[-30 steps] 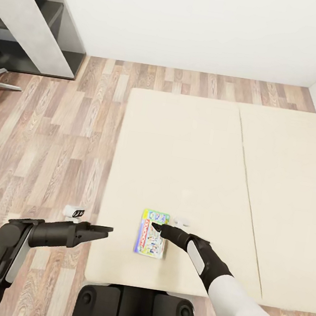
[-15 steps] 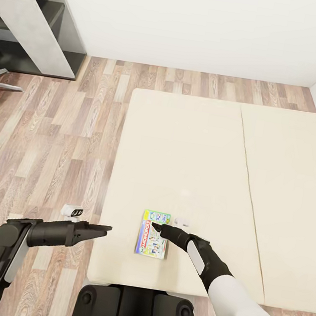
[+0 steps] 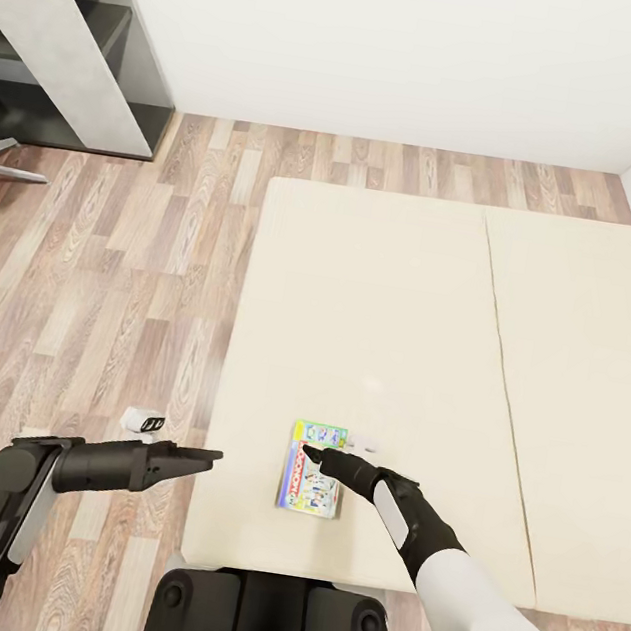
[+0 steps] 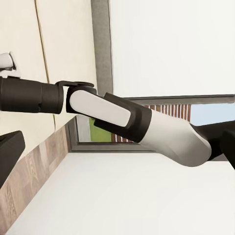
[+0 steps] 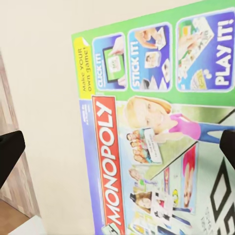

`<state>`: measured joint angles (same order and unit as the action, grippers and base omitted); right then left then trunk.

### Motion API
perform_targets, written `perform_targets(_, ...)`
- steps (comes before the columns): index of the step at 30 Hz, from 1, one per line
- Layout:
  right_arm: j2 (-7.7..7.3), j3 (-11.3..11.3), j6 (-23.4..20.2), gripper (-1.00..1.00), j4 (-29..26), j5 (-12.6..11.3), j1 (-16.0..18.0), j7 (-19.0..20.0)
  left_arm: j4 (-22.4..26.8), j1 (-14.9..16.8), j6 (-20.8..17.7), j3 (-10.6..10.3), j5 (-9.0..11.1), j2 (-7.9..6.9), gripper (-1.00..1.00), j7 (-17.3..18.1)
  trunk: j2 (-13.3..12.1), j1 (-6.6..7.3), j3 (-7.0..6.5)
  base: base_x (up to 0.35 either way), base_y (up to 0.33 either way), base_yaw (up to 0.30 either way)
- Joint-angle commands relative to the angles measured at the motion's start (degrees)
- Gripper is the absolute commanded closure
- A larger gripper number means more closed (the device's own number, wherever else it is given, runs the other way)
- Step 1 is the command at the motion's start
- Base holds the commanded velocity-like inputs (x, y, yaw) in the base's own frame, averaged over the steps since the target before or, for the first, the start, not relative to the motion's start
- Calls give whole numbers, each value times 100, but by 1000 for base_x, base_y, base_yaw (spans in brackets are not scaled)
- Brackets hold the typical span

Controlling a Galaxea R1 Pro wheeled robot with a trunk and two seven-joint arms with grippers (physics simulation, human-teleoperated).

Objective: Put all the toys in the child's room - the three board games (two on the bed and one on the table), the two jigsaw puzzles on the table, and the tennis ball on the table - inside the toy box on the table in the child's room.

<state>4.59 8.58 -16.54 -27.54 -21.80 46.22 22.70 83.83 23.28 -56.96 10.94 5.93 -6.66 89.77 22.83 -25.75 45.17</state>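
Bed [image 3: 399,298] bare round the Monopoly box [image 3: 312,468], nothing blocking; shelf unit [image 3: 68,46] well away.

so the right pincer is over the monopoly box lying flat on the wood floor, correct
Not quite. The Monopoly box lies flat on the bed, near its front edge, not on the wood floor. The head view shows this, with the right pincer over the box.
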Motion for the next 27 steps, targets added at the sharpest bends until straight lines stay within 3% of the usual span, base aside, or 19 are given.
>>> perform_targets(1, -2, 12, -36, -100, -4, -44, 1, -3, 2, 1, -61, 2, -4, -2, -100, 23, 8, -3, 6, 0, 8, 0)
perform_targets(16, 3, 22, 11, -100, -39, -52, 1, -45, 2, 1, -61, 4, -4, -2, -100, 23, 8, -3, 6, 0, 1, 0)
perform_targets(20, 6, 54, -75, -100, -473, -12, 10, -63, 2, 1, -58, 6, -4, -2, -100, 23, 8, -3, 6, 0, 0, 0)
perform_targets(23, 1, 53, -414, -100, -988, -1, 18, -85, 2, 1, -58, 64, 0, -2, -100, 23, 8, -3, 6, 0, 0, 0)
perform_targets(27, -18, 32, -666, -100, -1224, 0, 19, -95, 2, 1, -60, 123, 4, -2, -100, 23, 8, -3, 6, 0, 0, 0)
